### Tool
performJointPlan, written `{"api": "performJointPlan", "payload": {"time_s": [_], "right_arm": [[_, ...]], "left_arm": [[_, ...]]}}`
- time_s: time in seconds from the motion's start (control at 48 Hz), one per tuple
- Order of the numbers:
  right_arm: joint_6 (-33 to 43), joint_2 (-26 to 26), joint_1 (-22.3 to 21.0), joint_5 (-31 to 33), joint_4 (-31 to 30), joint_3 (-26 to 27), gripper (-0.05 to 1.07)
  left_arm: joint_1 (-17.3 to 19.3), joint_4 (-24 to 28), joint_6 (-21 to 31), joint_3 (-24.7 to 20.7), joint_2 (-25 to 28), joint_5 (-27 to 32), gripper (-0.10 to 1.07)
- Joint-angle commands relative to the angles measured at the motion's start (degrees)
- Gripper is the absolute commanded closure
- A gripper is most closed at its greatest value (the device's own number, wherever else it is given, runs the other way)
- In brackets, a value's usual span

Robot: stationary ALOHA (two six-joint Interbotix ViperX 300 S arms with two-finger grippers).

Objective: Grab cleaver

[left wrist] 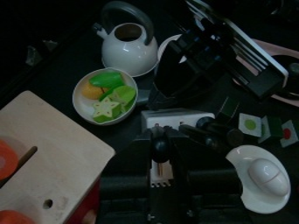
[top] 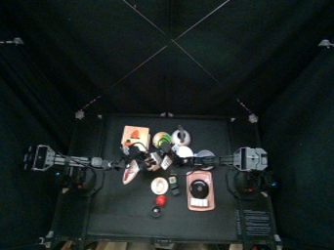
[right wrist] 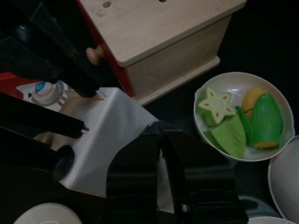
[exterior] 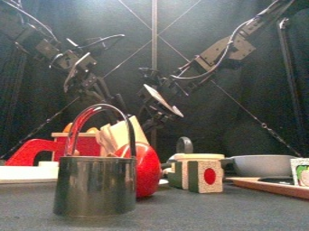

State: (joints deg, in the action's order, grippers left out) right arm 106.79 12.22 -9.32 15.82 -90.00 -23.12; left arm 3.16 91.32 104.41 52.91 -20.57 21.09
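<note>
The cleaver (right wrist: 107, 140) has a pale grey blade and a dark handle. In the right wrist view the blade runs back between my right gripper's (right wrist: 163, 150) jaws, which stand close around it, and the blade lies beside a wooden box. In the front view the blade (exterior: 125, 135) hangs below the right gripper (exterior: 152, 110), above and to the right of a red loop handle. My left gripper (left wrist: 163, 147) hovers over the dark table near a bowl, with its jaws part open and most likely something in them. It sits left of centre in the top view (top: 133, 162).
A white kettle (left wrist: 128, 44), a bowl of green and yellow pieces (left wrist: 79, 103) and a wooden board (left wrist: 47, 149) lie near the left gripper. A wooden box (right wrist: 158, 35) is beside the cleaver. A metal cup (exterior: 94, 185), a cube (exterior: 200, 173) and a pan (exterior: 259, 164) stand at the front.
</note>
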Motion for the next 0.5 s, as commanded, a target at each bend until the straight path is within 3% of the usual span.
{"api": "performJointPlan", "payload": {"time_s": [0.0, 0.479], "right_arm": [[-0.09, -2.29, 0.00, 0.18, -0.09, 1.05, 0.65], [-0.09, -2.20, 0.00, 0.18, 0.00, 0.88, 0.65]], "left_arm": [[-0.18, 0.00, 0.09, -1.58, -0.62, 0.09, 0.59], [-0.18, -2.02, 0.09, -0.62, -2.02, 0.09, 0.59]]}}
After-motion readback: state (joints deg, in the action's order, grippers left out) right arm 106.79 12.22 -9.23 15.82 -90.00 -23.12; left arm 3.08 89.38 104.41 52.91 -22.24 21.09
